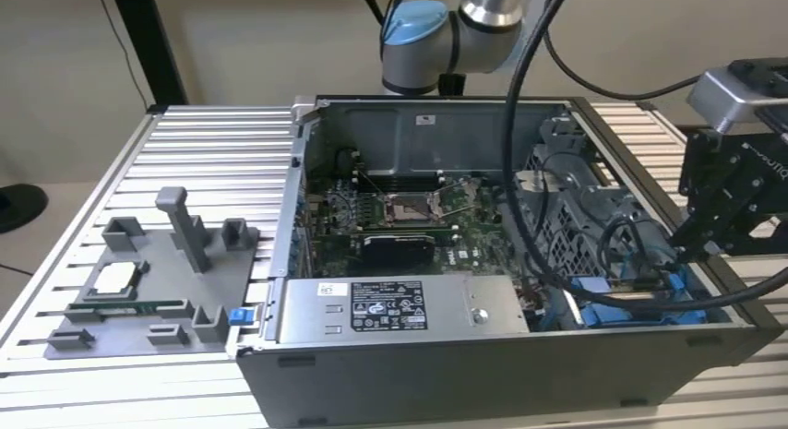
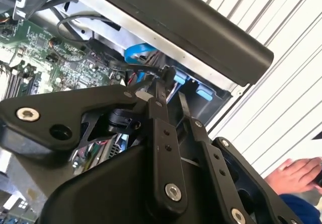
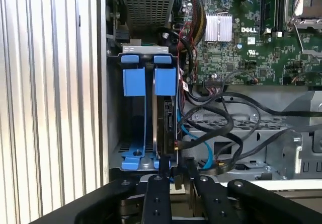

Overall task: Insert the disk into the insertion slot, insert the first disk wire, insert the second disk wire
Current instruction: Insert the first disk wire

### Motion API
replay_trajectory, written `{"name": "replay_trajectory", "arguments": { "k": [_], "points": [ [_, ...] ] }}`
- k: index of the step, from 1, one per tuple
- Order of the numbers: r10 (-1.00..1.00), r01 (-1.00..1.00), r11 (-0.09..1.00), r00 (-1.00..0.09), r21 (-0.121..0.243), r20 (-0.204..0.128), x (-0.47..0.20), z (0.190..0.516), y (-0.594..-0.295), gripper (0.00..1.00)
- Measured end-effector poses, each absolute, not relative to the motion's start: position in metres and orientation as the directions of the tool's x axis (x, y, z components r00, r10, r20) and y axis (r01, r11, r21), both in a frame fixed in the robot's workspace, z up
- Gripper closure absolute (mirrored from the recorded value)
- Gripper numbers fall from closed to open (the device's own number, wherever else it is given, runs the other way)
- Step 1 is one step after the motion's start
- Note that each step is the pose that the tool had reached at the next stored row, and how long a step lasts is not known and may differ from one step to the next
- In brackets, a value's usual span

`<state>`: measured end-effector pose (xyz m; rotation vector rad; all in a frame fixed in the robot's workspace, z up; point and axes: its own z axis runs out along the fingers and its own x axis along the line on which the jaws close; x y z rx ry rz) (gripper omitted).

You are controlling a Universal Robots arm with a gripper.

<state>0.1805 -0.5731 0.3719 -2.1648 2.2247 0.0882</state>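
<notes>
In the first wrist view the disk [image 3: 166,117] stands edge-on inside the insertion slot [image 3: 113,133], between bright blue frame parts [image 3: 165,80]. My gripper [image 3: 177,169] sits at the slot's open end with its fingers [image 3: 155,186] close together on the dark plug of a disk wire [image 3: 176,146] at the disk's edge. In the second wrist view the fingertips [image 2: 162,85] of the gripper [image 2: 168,78] converge on that plug beside a blue cable [image 2: 138,50]. In the exterior view the gripper [image 1: 680,252] reaches down to the blue bay [image 1: 622,304] on that view's right.
Black cables [image 3: 221,128] and a blue cable [image 3: 193,138] loop beside the bay. A perforated cage [image 3: 148,5] and the motherboard [image 3: 241,43] lie beyond. The power-supply box [image 1: 382,304] fills the case front. A grey fixture plate [image 1: 148,281] lies on the exterior view's left. A hand [image 2: 297,176] rests on the table.
</notes>
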Motion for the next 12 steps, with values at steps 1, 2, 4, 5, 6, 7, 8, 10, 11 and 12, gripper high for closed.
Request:
{"name": "replay_trajectory", "arguments": {
  "k": [1, 2, 4, 5, 6, 7, 8, 10, 11, 12],
  "points": [
    [-0.997, -0.999, 0.027, -0.028, 0.022, -0.065, 0.184, 0.372, -0.573, 0.00],
    [-0.997, -0.999, 0.027, -0.029, 0.030, -0.065, 0.187, 0.372, -0.573, 0.00],
    [-0.997, -0.999, 0.027, -0.029, 0.045, -0.065, 0.192, 0.372, -0.573, 0.00],
    [-0.997, -0.998, 0.026, -0.030, 0.051, -0.065, 0.194, 0.372, -0.573, 0.00],
    [-0.997, -0.998, 0.026, -0.030, 0.054, -0.064, 0.195, 0.372, -0.573, 0.00],
    [-0.997, -0.998, 0.026, -0.030, 0.055, -0.064, 0.195, 0.372, -0.573, 0.00],
    [-0.997, -0.998, 0.026, -0.030, 0.056, -0.064, 0.195, 0.372, -0.573, 0.00],
    [-0.997, -0.998, 0.026, -0.030, 0.057, -0.064, 0.195, 0.372, -0.573, 1.00],
    [-0.997, -0.998, 0.026, -0.030, 0.057, -0.064, 0.196, 0.372, -0.573, 1.00],
    [-0.997, -0.998, 0.026, -0.030, 0.058, -0.064, 0.196, 0.372, -0.573, 1.00]
  ]
}}
